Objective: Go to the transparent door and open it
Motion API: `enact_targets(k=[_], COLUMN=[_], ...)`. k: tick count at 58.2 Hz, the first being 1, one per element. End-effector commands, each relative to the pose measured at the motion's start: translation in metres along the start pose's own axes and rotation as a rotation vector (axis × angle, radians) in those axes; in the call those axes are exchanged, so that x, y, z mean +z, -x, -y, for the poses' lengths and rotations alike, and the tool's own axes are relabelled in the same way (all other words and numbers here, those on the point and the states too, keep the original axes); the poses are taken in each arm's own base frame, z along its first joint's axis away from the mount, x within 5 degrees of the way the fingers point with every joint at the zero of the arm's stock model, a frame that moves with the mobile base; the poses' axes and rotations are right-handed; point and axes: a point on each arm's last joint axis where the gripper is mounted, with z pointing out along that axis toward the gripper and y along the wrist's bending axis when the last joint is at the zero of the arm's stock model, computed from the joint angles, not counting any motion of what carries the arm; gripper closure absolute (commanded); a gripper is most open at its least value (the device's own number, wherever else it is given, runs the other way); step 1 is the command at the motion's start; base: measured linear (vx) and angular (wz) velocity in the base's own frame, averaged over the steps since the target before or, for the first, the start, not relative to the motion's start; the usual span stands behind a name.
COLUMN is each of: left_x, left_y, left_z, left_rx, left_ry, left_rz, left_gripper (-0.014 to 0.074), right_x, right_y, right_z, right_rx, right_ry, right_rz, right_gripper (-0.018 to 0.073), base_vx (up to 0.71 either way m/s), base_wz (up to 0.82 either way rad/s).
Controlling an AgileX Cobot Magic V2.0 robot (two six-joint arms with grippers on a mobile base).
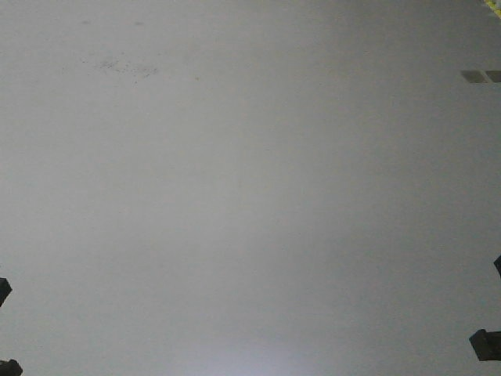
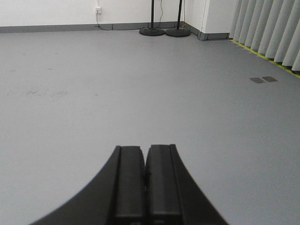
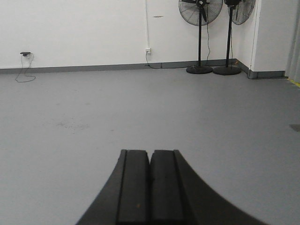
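The transparent door is out of view in every frame. My left gripper [image 2: 144, 149] is shut, its two black fingers pressed together with nothing between them, held low over bare grey floor. My right gripper [image 3: 150, 153] is shut the same way and holds nothing, pointing across the floor toward a white wall. In the front view only dark bits of the arms show at the lower left corner [image 1: 6, 291] and the lower right edge [image 1: 487, 343], over plain grey floor.
Two black pedestal fans [image 3: 200, 14] stand on round bases [image 2: 152, 32] at the far wall corner. Vertical blinds [image 2: 272, 28] run along the right above a yellow floor line. Two dark floor plates [image 2: 262, 79] lie to the right. A wall socket with a cable [image 3: 24, 54] sits far left.
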Motion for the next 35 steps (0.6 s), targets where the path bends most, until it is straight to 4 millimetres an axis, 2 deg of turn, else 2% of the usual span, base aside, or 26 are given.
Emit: enact_targets(k=[1, 35], left_x=[-0.0002, -0.0002], left_y=[0.0039, 0.0039], left_z=[0.0003, 0.0003], left_rx=[-0.017, -0.017], left_ry=[-0.007, -0.007], left_rz=[0.079, 0.079], left_gripper=[0.0602, 0.0602], right_x=[-0.0012, -0.0012], right_y=[0.0066, 0.0066], right_z=[0.0003, 0.0003], right_rx=[-0.005, -0.005], right_ry=[-0.003, -0.003], right_rz=[0.091, 0.091], right_gripper=[0.0561, 0.0561], base_vx=[0.00, 0.00], base_wz=[0.00, 0.00])
